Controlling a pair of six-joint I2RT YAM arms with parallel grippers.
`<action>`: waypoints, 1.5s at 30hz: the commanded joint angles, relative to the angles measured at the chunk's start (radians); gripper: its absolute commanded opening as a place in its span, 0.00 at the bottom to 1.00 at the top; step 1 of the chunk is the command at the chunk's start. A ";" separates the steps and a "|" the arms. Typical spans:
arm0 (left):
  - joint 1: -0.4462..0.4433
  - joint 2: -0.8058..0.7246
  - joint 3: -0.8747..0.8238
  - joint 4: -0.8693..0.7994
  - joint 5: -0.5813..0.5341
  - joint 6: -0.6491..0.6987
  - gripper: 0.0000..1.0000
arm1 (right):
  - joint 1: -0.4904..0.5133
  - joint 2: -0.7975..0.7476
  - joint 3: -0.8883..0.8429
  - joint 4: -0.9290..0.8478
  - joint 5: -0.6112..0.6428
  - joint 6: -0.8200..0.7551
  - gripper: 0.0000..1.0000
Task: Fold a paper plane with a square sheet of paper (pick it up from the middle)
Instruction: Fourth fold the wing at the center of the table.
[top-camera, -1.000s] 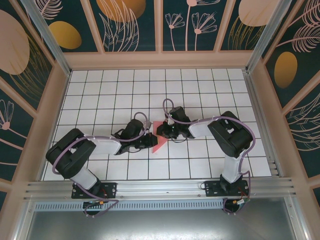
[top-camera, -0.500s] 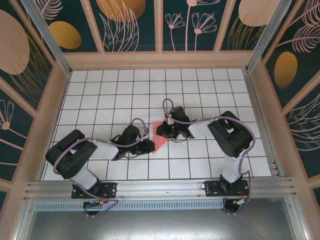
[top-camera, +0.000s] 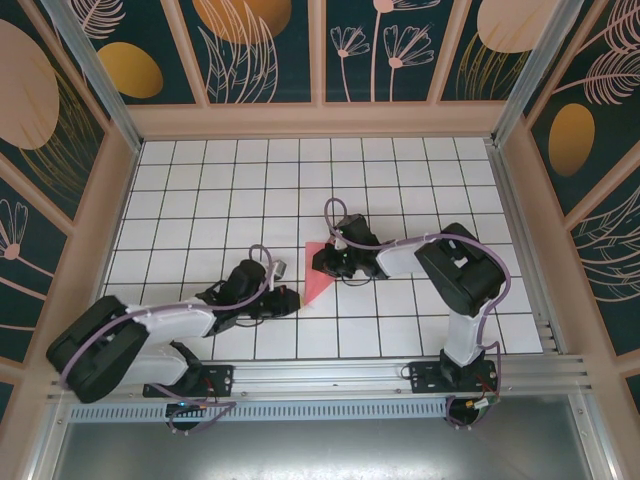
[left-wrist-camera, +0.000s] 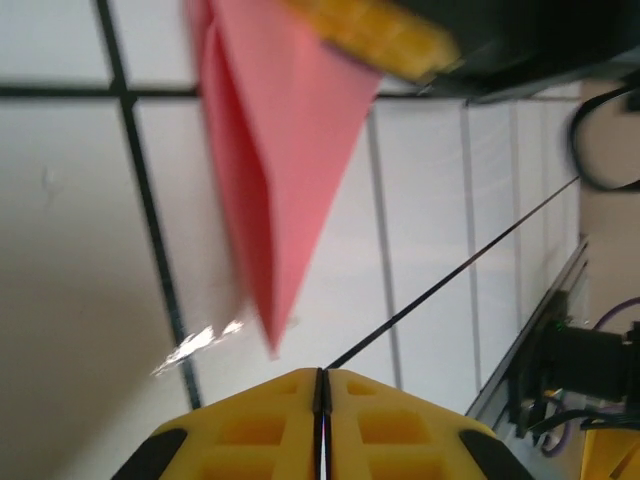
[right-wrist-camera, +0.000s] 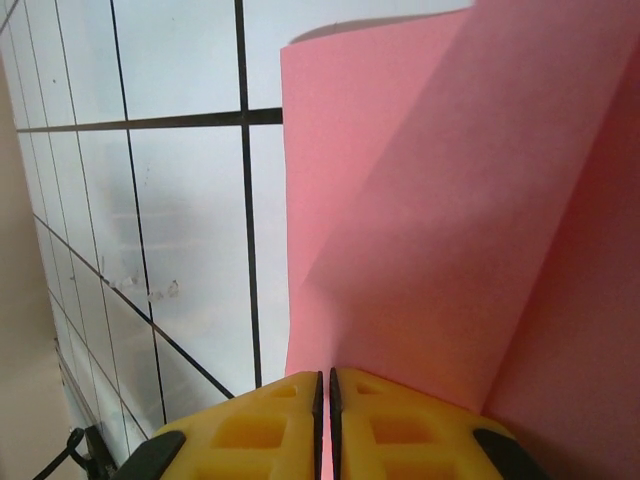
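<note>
Pink paper (top-camera: 318, 280), touching right fingers (right-wrist-camera: 250, 430), tip near left fingers (left-wrist-camera: 250, 435)

- My left arm (top-camera: 165, 322) and right arm (top-camera: 402, 258) have white links and black rounded joints.
- A purple cable (top-camera: 328, 210) runs along each.
- My fingers (left-wrist-camera: 250, 432) are yellow, with square pockets.

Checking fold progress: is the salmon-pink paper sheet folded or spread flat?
Folded: the salmon-pink paper sheet is a pointed triangle, with overlapping layers and a crease showing.
</note>
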 joint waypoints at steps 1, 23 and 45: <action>-0.002 -0.032 0.060 -0.053 -0.091 -0.015 0.12 | 0.025 0.042 -0.069 -0.069 0.100 0.034 0.15; -0.002 0.323 0.194 0.208 0.004 -0.066 0.15 | 0.071 -0.045 -0.221 0.073 0.183 0.220 0.15; -0.027 0.407 0.111 -0.001 0.092 0.016 0.10 | 0.071 -0.033 -0.189 0.022 0.201 0.201 0.15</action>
